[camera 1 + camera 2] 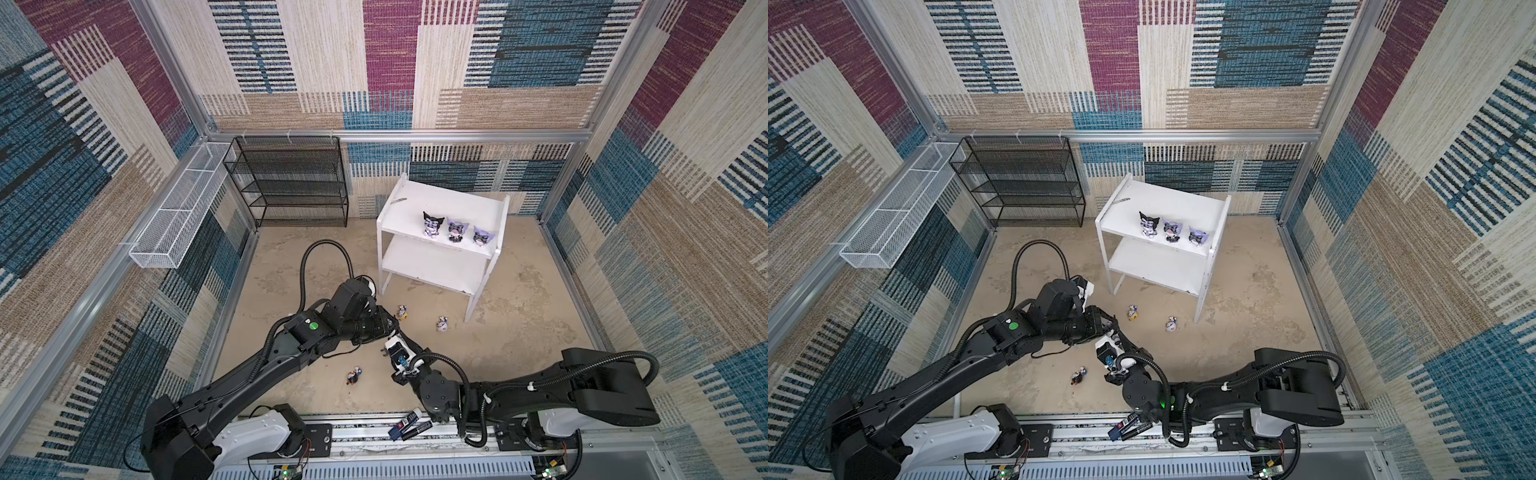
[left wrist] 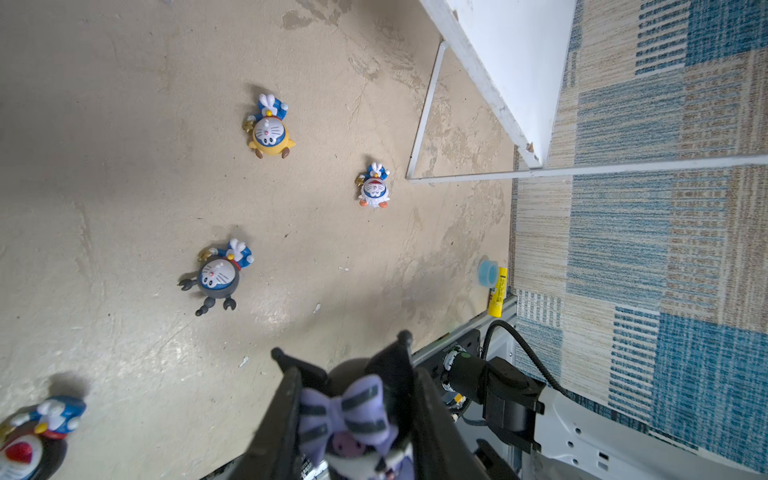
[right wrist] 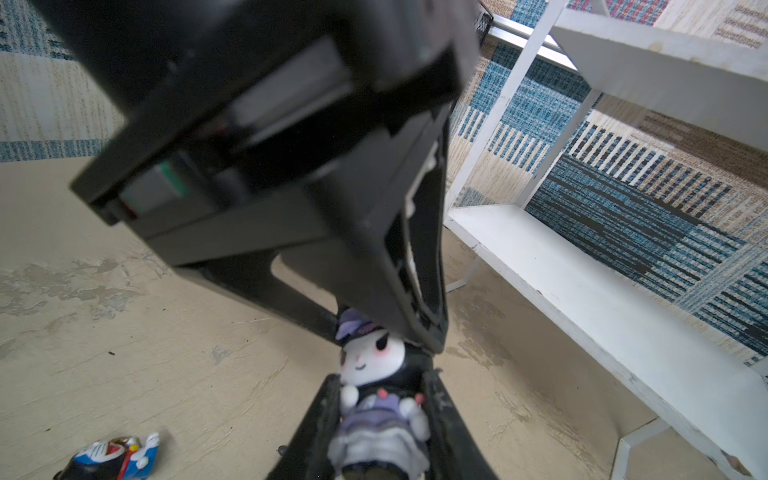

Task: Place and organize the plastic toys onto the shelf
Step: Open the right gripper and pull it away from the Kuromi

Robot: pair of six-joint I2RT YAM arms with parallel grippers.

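Observation:
A black-hooded figurine [image 3: 374, 361] with a lilac bow [image 2: 349, 411] hangs above the floor between both arms. My left gripper [image 2: 355, 374] is shut on its head, and my right gripper [image 3: 380, 382] is shut on its lilac-skirted body. In both top views the two grippers meet left of the shelf's front, and the toy is mostly hidden there. The white shelf [image 1: 440, 203] carries three hooded figurines [image 1: 457, 230] in a row on its top board; its lower board is bare. Several small white-faced figurines lie on the floor: yellow [image 2: 270, 129], white [image 2: 374, 187], grey [image 2: 218, 274].
A black mesh rack [image 1: 291, 183] and a long white wire basket [image 1: 178, 216] stand at the back left. Marker pens [image 1: 409, 428] lie on the front rail. A blue cap and a yellow stick [image 2: 494, 286] rest by the right wall. The shelf's front leg [image 1: 471, 307] stands near the floor toys.

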